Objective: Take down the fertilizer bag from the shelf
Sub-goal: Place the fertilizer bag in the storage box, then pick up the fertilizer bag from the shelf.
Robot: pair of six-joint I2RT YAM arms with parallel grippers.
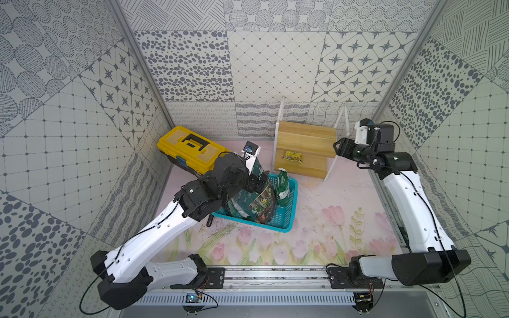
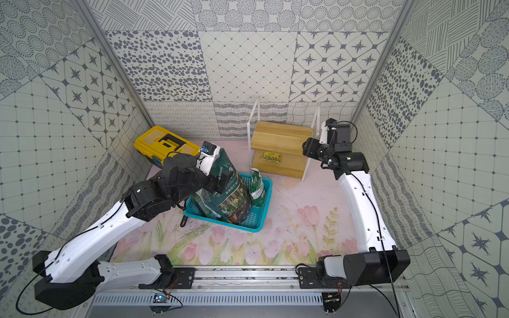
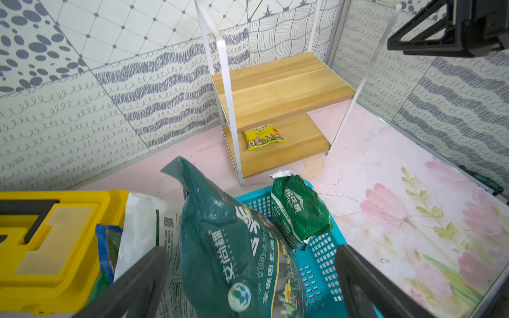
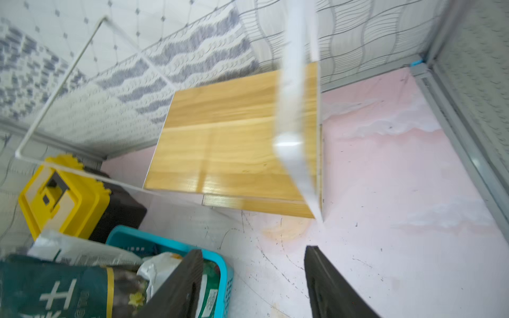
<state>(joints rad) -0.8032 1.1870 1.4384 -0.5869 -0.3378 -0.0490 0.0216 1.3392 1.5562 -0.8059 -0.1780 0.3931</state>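
Over the turquoise plastic basket (image 3: 319, 264), the left gripper (image 3: 252, 249) is being held spread wide astride a tall dark-green plastic bag (image 3: 220, 220); the right gripper (image 4: 254, 250) is being held half-spread, empty.

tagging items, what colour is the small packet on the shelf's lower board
The packet is yellow with a colourful flower print, clearest in the left wrist view.

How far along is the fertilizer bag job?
Not done yet, though the large green bag stands in the blue basket; the shelf is bare on top. In hand: nothing, left gripper and right gripper are open. Left: the yellow packet on the lower board.
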